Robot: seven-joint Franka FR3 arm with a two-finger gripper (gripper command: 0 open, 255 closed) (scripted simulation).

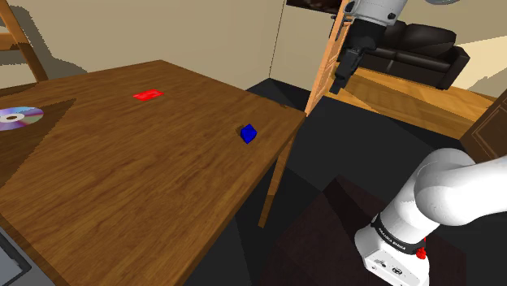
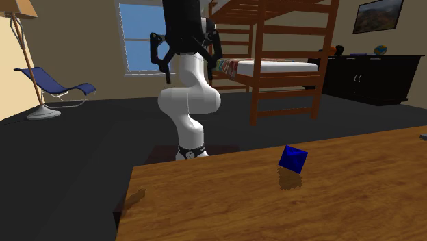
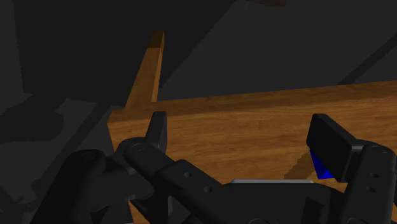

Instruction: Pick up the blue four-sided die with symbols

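Note:
The blue die [image 1: 248, 133] rests on the wooden table [image 1: 122, 179] near its edge on the shoulder view's right. In the second exterior view the die [image 2: 293, 159] sits tipped on one corner, casting a small shadow on the table [image 2: 239, 212]. My black gripper [image 1: 341, 80] hangs high in the air beyond that table edge, well above and apart from the die. It is open [image 2: 186, 61], with nothing between its fingers. In the wrist view the gripper [image 3: 242, 137] looks down at the table corner, and the die [image 3: 321, 168] peeks out beside one finger [image 3: 327, 143].
A red card [image 1: 148, 94] and a disc [image 1: 16, 118] lie farther along the table. A table leg [image 1: 276, 183] stands below the near corner. A wooden bunk bed [image 2: 274, 61], a black sofa [image 1: 414, 49] and a blue lounge chair [image 2: 58, 89] stand around the room.

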